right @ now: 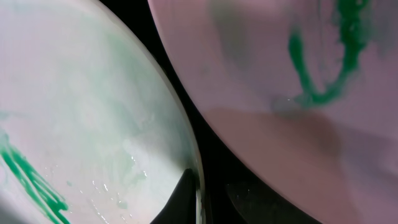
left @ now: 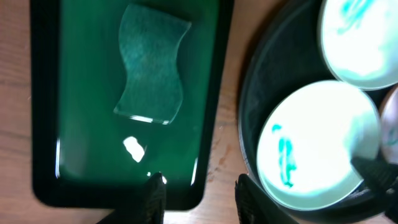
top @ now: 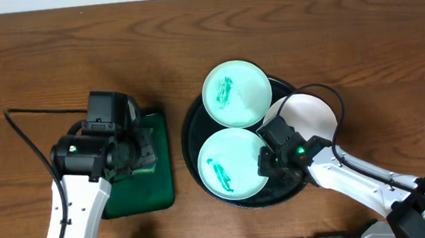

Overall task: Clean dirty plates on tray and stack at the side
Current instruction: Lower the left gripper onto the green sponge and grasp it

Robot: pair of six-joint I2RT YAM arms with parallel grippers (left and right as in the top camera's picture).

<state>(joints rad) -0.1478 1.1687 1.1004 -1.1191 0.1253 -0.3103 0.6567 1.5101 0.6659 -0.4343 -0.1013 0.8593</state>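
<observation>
Plates: three, one lying inside the black tray [top: 188, 141] and two overlapping its rim. The right pincer [right: 217, 202] sits low at the edge of the first mint plate [right: 81, 112]. Its jaws are narrow and stand astride that plate's rim, one finger [right: 188, 198] over the plate's inner face and the other outside it over the dark tray floor. Cannot tell whether the pads actually press on the rim. This plate lies to the left of the pincer and carries a green streak and wet, filmy patches. The white plate [right: 298, 74] is ahead and to the right of the same pincer, close beside the mint one with a thin strip of tray between; it looks pinkish in the wrist view and bears a curved green smear. In the overhead view the second mint plate [top: 237, 93], also smeared green, lies beyond the right pincer and overlaps the far rim of the tray. The left pincer [left: 199, 199] is partly open and holds nothing, hovering over the near right corner of the green tray [left: 81, 124]. A green scrub pad [left: 149, 65] lies flat in that tray, ahead and to the left of the pincer, apart from it. The black tray is just to its right.
</observation>
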